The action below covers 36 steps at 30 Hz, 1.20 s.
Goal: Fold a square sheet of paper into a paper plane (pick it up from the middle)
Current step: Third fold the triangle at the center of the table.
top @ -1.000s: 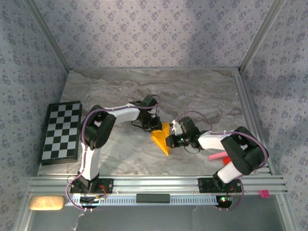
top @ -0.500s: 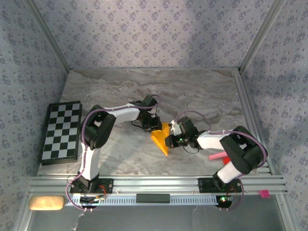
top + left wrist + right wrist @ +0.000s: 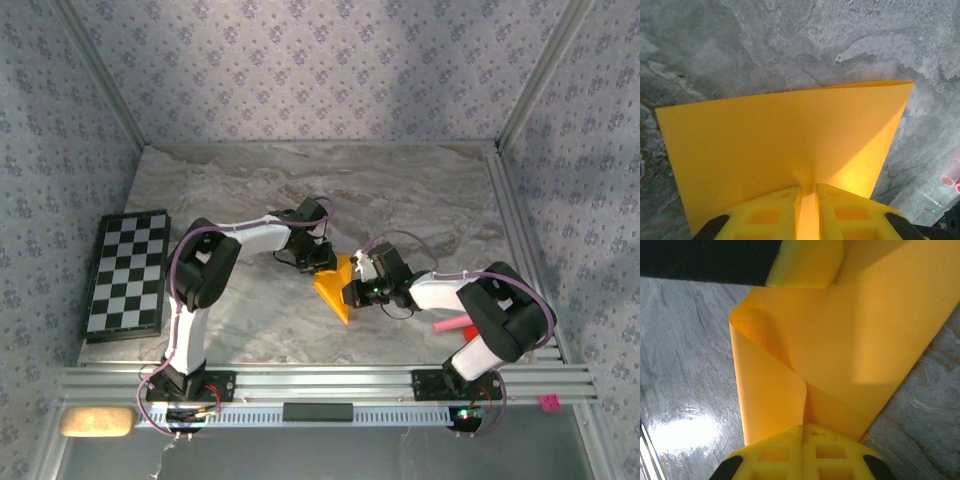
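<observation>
The square sheet of paper (image 3: 334,288), plain orange-yellow and partly folded, is on the marble table between both arms. My left gripper (image 3: 322,262) pinches its far edge. In the left wrist view the sheet (image 3: 785,140) fans out from the narrow slot between the yellow fingers (image 3: 772,212), and the left gripper (image 3: 808,192) is shut on it. My right gripper (image 3: 353,291) holds the near right side. In the right wrist view a curled flap of the sheet (image 3: 855,340) runs into the right gripper (image 3: 803,429), whose jaws are pressed together on it. The left gripper's yellow fingertip (image 3: 805,265) shows at the top.
A black-and-white chequered board (image 3: 125,272) lies at the table's left edge. A pink stick (image 3: 452,325) lies by the right arm's elbow, also seen as a pink stick (image 3: 952,177) at the right edge of the left wrist view. Metal rails (image 3: 320,382) border the table.
</observation>
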Motion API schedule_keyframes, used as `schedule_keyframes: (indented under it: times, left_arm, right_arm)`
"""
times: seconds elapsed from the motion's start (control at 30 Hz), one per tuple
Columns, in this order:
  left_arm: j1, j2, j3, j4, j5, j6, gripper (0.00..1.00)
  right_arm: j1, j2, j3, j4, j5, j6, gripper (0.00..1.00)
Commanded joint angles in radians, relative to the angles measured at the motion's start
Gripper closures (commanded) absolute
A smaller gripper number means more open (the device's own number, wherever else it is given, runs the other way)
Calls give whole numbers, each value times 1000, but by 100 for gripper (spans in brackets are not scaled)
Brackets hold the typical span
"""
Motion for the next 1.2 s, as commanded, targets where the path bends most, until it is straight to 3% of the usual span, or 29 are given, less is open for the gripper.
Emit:
schedule_keyframes:
  times: [0.0, 0.57, 0.87, 1.17]
  left_arm:
    - [6, 13, 0, -63, -80, 8, 82]
    - [8, -8, -11, -39, -82, -6, 81]
    - [20, -160, -36, 17, -144, -51, 68]
    - [18, -272, -185, 136, -63, -141, 69]
  right_arm:
    - [6, -4, -11, -25, 36, -5, 95]
    - [5, 9, -23, -4, 35, -3, 95]
    - [-13, 21, -17, 1, 19, -12, 95]
    - [-13, 29, 4, 4, -7, -15, 95]
